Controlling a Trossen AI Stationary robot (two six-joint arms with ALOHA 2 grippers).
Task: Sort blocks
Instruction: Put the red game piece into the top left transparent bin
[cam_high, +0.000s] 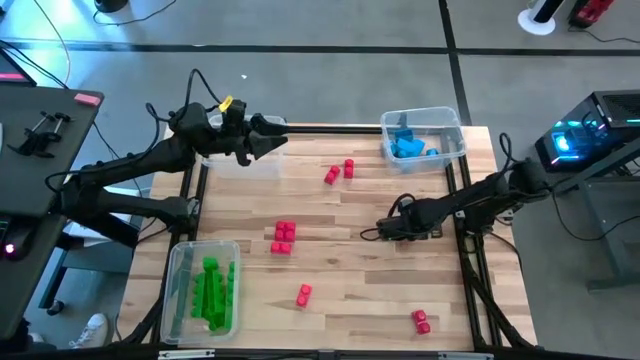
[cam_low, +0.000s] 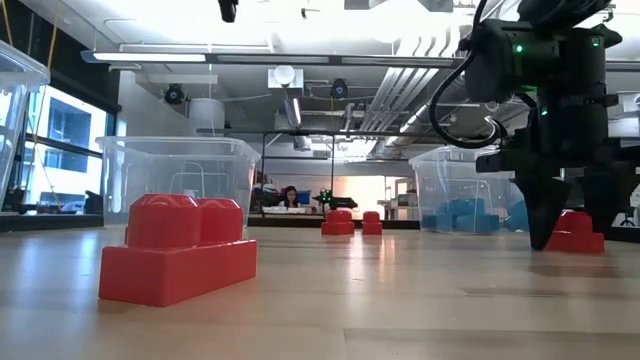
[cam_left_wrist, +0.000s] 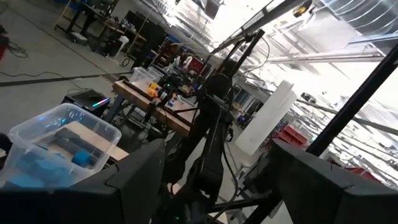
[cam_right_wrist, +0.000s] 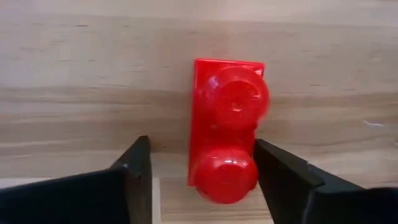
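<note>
Red blocks lie scattered on the wooden table: a cluster (cam_high: 284, 237), a pair (cam_high: 340, 172), and singles (cam_high: 304, 294) (cam_high: 421, 320). Green blocks fill the near-left bin (cam_high: 203, 287) and blue blocks the far-right bin (cam_high: 423, 135). My right gripper (cam_high: 383, 228) is low over the table's middle right, open and pointing down. Its fingers stand on either side of a red two-stud block (cam_right_wrist: 227, 127) that rests flat on the table. That block also shows in the low view (cam_low: 578, 235). My left gripper (cam_high: 272, 135) hangs open in the air at the far left.
An empty clear bin (cam_high: 245, 160) stands under my left gripper at the far left edge, and shows in the low view (cam_low: 180, 175). A large red block (cam_low: 180, 250) sits close to the low camera. Bare wood (cam_high: 360, 290) spreads across the near middle.
</note>
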